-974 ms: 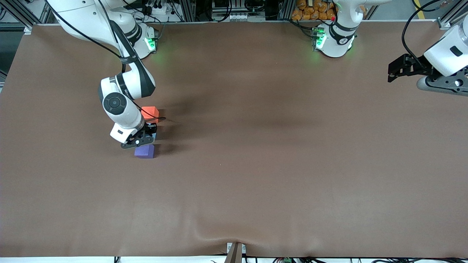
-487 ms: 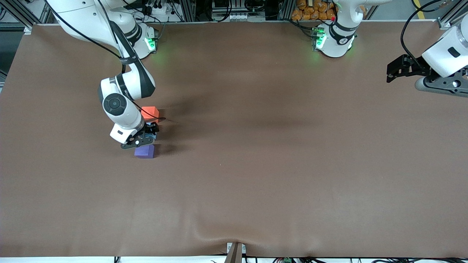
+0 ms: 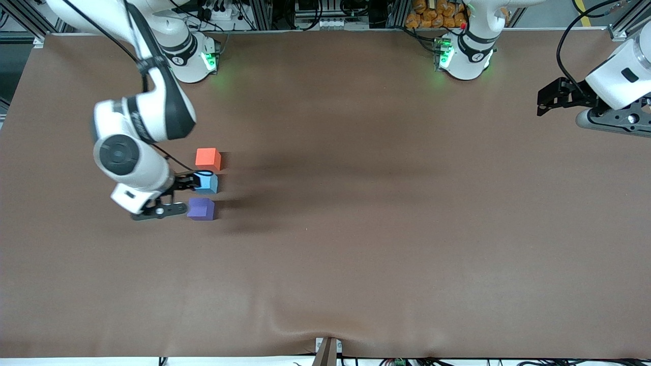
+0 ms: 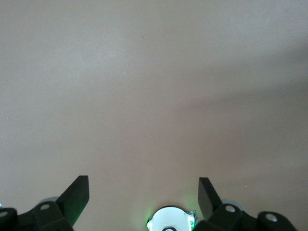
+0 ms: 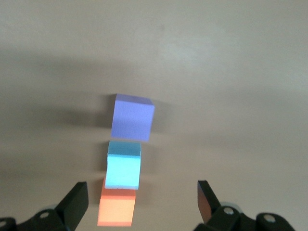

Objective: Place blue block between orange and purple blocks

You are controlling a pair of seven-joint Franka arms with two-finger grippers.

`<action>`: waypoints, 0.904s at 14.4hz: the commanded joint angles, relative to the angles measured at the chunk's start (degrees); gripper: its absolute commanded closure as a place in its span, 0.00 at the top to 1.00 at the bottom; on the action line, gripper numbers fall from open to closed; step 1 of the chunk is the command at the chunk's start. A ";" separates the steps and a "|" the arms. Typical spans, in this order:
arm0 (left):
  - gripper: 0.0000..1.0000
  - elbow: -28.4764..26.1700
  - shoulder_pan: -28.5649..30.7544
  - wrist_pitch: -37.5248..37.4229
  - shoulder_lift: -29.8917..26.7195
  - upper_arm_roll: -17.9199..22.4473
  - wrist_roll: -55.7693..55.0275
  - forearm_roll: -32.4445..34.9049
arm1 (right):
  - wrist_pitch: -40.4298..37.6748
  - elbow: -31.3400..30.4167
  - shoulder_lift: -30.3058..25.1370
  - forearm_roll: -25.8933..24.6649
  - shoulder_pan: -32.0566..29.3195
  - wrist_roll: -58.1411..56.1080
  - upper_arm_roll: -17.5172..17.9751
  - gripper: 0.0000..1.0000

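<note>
The blue block [image 3: 206,183] rests on the table between the orange block [image 3: 208,158] and the purple block [image 3: 201,209], the three in a short line. The orange one is farthest from the front camera, the purple one nearest. My right gripper [image 3: 182,195] is open and empty, up over the table just beside the line, toward the right arm's end. The right wrist view shows the purple [image 5: 133,118], blue [image 5: 123,165] and orange [image 5: 116,207] blocks below the open right gripper [image 5: 142,197]. My left gripper [image 3: 546,99] is open and empty and waits at the left arm's end.
The brown table mat [image 3: 356,229] has a small ridge at its front edge. The left wrist view shows only the mat, the left arm's base [image 4: 171,222] and the open left gripper [image 4: 143,192].
My right gripper has let go of the blue block and drawn back up toward the right arm's end of the table. The blue block is now uncovered. The left arm barely shifted.
</note>
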 commanded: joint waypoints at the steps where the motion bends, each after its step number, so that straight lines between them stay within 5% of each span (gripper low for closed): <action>1: 1.00 0.65 -0.09 -0.78 0.41 -0.22 -0.63 1.16 | -14.64 14.68 1.29 4.70 -6.40 -0.35 0.97 1.00; 7: 1.00 0.65 -0.18 -0.78 0.50 -0.22 -0.63 1.16 | -24.97 21.22 -5.38 5.32 -15.10 -3.69 0.97 1.00; 10: 1.00 0.65 -0.18 -0.78 0.50 -0.22 -0.63 1.16 | -25.67 18.69 -11.61 12.60 -20.64 -7.82 1.05 1.00; 13: 1.00 0.65 -0.18 -0.78 0.50 -0.22 -0.63 1.25 | -26.02 16.83 -16.02 11.31 -21.00 -6.08 0.97 1.00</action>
